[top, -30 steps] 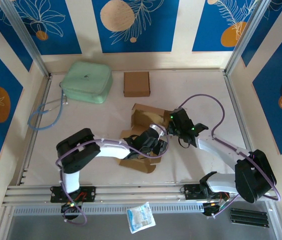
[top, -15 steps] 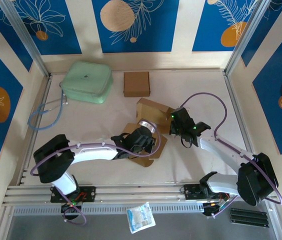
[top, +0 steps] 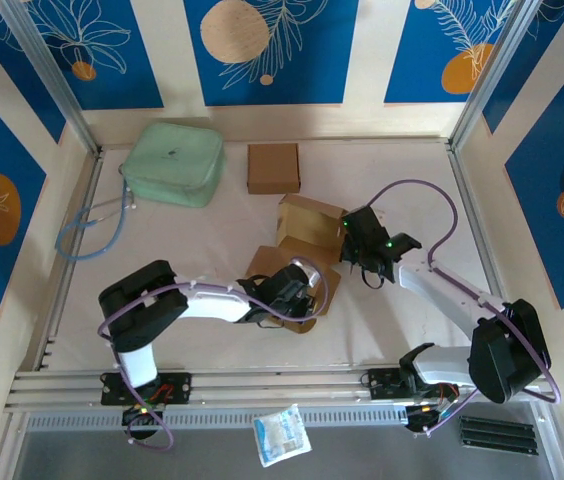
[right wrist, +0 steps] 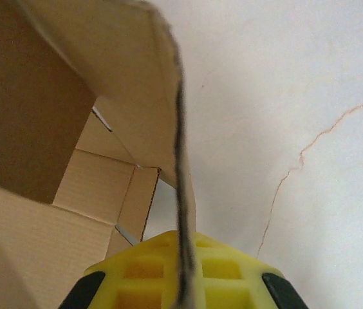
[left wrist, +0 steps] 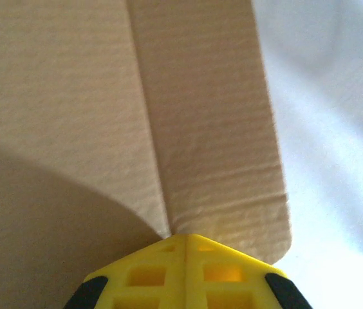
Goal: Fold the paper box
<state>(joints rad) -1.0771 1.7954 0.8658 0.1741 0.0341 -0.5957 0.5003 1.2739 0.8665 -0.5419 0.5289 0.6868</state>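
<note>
The brown paper box (top: 307,228) lies partly folded at the table's middle. One panel stands upright at the back and a flat part (top: 274,272) rests on the table. My right gripper (top: 354,246) is shut on the edge of the upright flap (right wrist: 180,129), which runs between its yellow fingers (right wrist: 217,270). My left gripper (top: 297,296) is shut, and its yellow fingertips (left wrist: 185,239) press on the flat cardboard beside a crease (left wrist: 149,129) near a rounded flap corner.
A small closed brown box (top: 273,167) and a mint green pouch (top: 173,163) sit at the back. A blue-grey cable (top: 92,232) loops at the left. A plastic packet (top: 281,434) lies below the front rail. The table is cracked (right wrist: 310,148).
The left gripper has shut and shifted slightly towards the front onto the flat cardboard, its elbow swinging. The right gripper has lifted its flap more upright and towards the back.
</note>
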